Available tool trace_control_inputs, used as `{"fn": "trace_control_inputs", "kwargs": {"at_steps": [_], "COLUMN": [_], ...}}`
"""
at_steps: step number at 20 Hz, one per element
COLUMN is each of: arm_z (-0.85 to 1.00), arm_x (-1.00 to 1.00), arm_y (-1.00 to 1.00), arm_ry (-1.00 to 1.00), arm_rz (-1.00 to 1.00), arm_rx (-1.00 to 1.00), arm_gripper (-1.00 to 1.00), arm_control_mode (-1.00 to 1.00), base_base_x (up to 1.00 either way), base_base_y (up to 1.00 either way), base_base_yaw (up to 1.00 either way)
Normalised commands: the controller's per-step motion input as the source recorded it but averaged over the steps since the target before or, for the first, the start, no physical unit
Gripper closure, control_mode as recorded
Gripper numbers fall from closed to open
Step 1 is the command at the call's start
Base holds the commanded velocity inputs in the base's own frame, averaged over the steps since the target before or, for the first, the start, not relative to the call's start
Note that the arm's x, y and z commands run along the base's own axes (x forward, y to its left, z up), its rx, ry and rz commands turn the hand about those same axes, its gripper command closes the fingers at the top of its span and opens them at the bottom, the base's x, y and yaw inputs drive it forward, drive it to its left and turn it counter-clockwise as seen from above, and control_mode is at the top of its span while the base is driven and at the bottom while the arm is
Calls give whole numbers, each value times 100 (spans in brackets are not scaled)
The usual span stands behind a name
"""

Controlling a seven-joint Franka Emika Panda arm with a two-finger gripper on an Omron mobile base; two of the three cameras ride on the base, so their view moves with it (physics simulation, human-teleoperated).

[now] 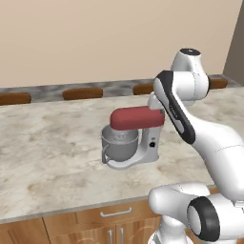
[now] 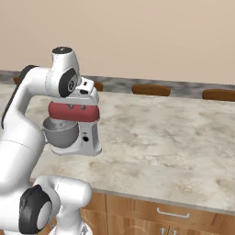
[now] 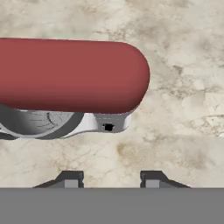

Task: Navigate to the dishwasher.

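Note:
The dishwasher is out of view. My gripper (image 3: 110, 181) hangs over a marble counter (image 1: 47, 143), pointing down, just above a stand mixer. Its two dark fingertips (image 3: 70, 178) stand apart with nothing between them, so it is open. In the base views my hand (image 2: 87, 89) sits right over the mixer's red head, and the folded white arm partly covers it.
A stand mixer (image 1: 136, 118) with a red head and a grey bowl (image 2: 62, 133) stands on the counter near its front edge. Brown wooden drawers with silver handles (image 2: 173, 214) run under that edge. Brown stool backs (image 1: 82, 93) line the far side before a beige wall.

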Motion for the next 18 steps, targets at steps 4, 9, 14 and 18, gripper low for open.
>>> {"fn": "trace_control_inputs", "kwargs": {"at_steps": [4, 9, 14, 18], "arm_z": [0, -5, -18, -11], "arm_x": [-64, -100, -83, -31], "arm_y": [1, 3, 0, -1], "arm_ry": [0, -7, -14, -33], "arm_rz": [2, 1, 0, -7], "arm_rx": [0, -7, -7, -4], "arm_gripper": [-100, -100, -100, -100], "arm_control_mode": [-100, -100, -100, -100], "base_base_x": [0, 0, 0, 0], "base_base_y": [0, 0, 0, 0], "base_base_yaw": [0, 0, 0, 0]}}
